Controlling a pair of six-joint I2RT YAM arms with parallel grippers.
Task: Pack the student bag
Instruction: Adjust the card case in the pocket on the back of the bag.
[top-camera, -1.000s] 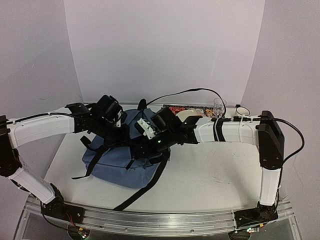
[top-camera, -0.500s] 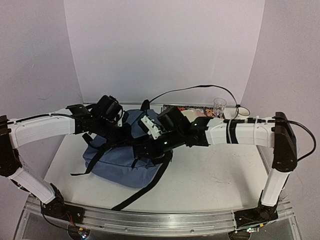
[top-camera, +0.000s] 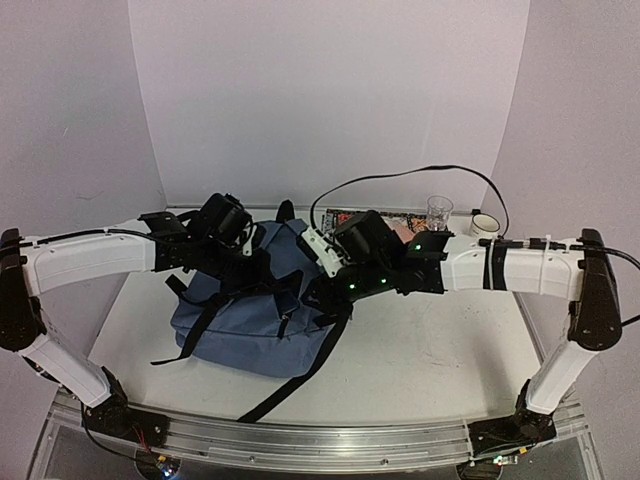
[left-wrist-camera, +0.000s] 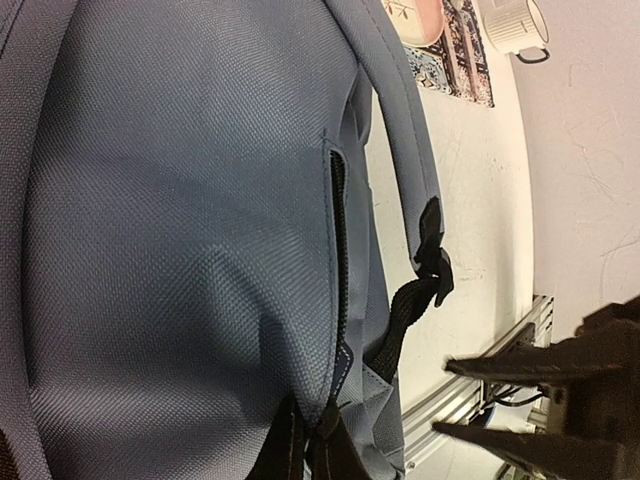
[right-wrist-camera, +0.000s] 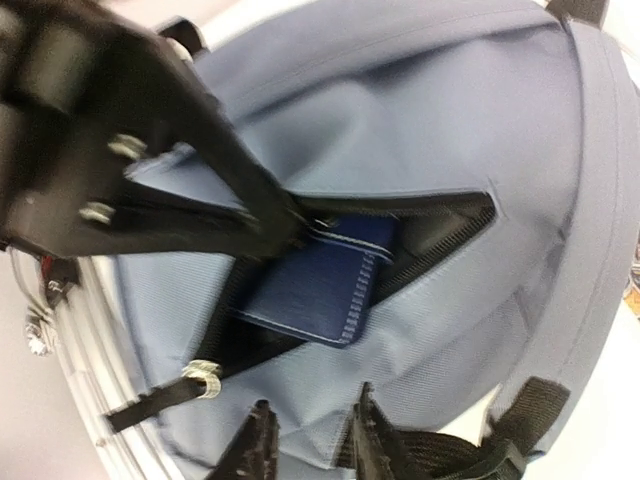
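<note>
The student bag (top-camera: 240, 318) is a slate-blue backpack lying flat on the table with its black straps spread out. My left gripper (top-camera: 262, 268) is shut on the upper edge of its front pocket, beside the zip (left-wrist-camera: 318, 425), and holds the pocket open. A dark navy wallet (right-wrist-camera: 318, 285) lies in the pocket's mouth, its lower half sticking out. My right gripper (right-wrist-camera: 313, 400) hovers just below the wallet over the bag's fabric, its fingers a little apart with nothing between them. In the top view it sits at the bag's right side (top-camera: 313, 293).
A clear glass (top-camera: 439, 212), a white mug (top-camera: 485, 222) and a patterned flat item (top-camera: 350, 217) stand along the back wall to the right of the bag. The metal rail (top-camera: 300, 440) runs along the table's near edge. A loose black strap (top-camera: 290, 375) trails toward it.
My right gripper has drawn back to the right, away from the pocket, and its arm has stretched out lower. The left gripper keeps its hold and the bag has shifted slightly.
</note>
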